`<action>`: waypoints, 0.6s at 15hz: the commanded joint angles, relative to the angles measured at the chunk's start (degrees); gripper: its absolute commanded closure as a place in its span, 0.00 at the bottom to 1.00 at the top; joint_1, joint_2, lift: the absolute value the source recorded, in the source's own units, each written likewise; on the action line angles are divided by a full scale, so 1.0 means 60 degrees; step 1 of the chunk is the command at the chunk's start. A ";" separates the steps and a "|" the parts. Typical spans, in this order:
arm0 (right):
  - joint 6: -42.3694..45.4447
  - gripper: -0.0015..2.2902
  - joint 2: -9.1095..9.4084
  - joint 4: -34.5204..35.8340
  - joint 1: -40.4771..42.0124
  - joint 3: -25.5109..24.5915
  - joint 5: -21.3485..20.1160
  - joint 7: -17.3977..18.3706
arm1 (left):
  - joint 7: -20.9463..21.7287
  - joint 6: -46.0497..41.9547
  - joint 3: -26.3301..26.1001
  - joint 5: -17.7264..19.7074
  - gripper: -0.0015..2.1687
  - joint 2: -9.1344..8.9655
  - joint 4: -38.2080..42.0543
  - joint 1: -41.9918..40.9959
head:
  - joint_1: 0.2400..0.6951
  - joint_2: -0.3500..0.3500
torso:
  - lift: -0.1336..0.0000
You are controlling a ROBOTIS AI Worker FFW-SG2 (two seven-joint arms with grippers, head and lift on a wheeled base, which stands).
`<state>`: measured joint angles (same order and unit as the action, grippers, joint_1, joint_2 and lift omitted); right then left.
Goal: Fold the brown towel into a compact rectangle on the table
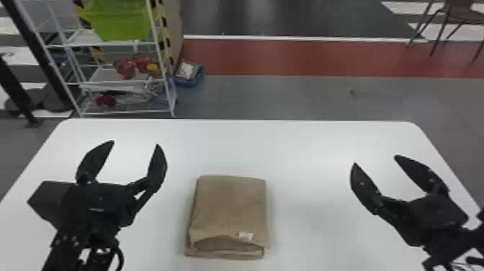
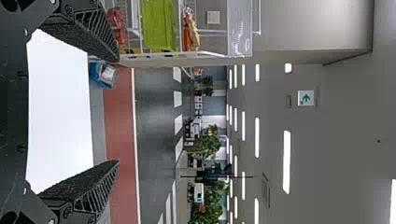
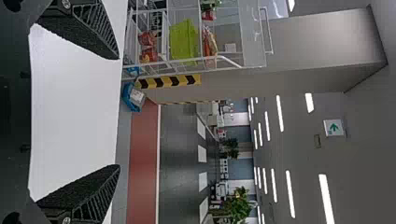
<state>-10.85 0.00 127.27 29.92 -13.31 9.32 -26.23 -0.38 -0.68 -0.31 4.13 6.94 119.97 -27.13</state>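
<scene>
The brown towel (image 1: pixel 230 205) lies folded into a thick, nearly square stack at the near middle of the table, a small white tag near its front edge. Its front layers gape slightly. To the towel's left is my left gripper (image 1: pixel 135 142), open and apart from it. My right gripper (image 1: pixel 375 159) stands farther off on the right, also open and holding nothing. In the left wrist view the left gripper (image 2: pixel 118 110) has its fingers wide apart; the right wrist view has the right gripper (image 3: pixel 119 112) spread likewise.
The white table (image 1: pixel 306 144) extends around the towel, its far edge with rounded corners. Beyond it on the left stands a white wire shelf (image 1: pixel 126 83) with a green bin (image 1: pixel 119 21). A blue box (image 1: pixel 189 75) sits on the floor beside the shelf.
</scene>
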 commanded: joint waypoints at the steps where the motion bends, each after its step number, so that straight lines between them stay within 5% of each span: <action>1: 0.0086 0.02 0.0009 -0.0059 -0.0065 -0.0023 -0.0118 -0.0008 | 0.0034 -0.0011 -0.0007 0.0118 0.06 0.0000 -0.0043 0.0039 | 1.00 0.48 | 0.09; 9: 0.0203 0.02 0.0009 -0.0045 -0.0065 -0.0199 -0.0133 0.0065 | 0.0165 0.0136 0.0037 0.0425 0.06 -0.0044 -0.0087 0.0112 | 1.00 0.46 | 0.09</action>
<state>-9.79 0.00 126.91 29.44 -14.40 8.58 -25.86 0.62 0.13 -0.14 6.64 6.67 119.41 -26.37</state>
